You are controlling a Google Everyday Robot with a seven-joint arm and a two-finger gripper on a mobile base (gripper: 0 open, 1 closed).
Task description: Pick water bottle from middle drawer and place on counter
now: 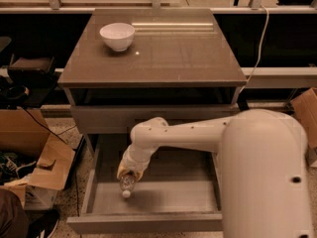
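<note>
The gripper [129, 175] reaches into the open middle drawer [148, 223], its fingers [137, 172] apparently clenched on the water bottle [127, 184]. The bottle is held between them, long axis near level, white cap toward the front. The bench [173, 58] is well above.

- Bulky white arm [267, 172] fills the lower right, close to the camera.
- Forearm [188, 133] reaches left, roughly level — bends downward at the wrist [140, 153].
- Gripper [128, 174] points down inside the middle drawer [168, 198], left of centre — fingers clamped on the water bottle [127, 184], which lies roughly level, cap toward the front.
</note>
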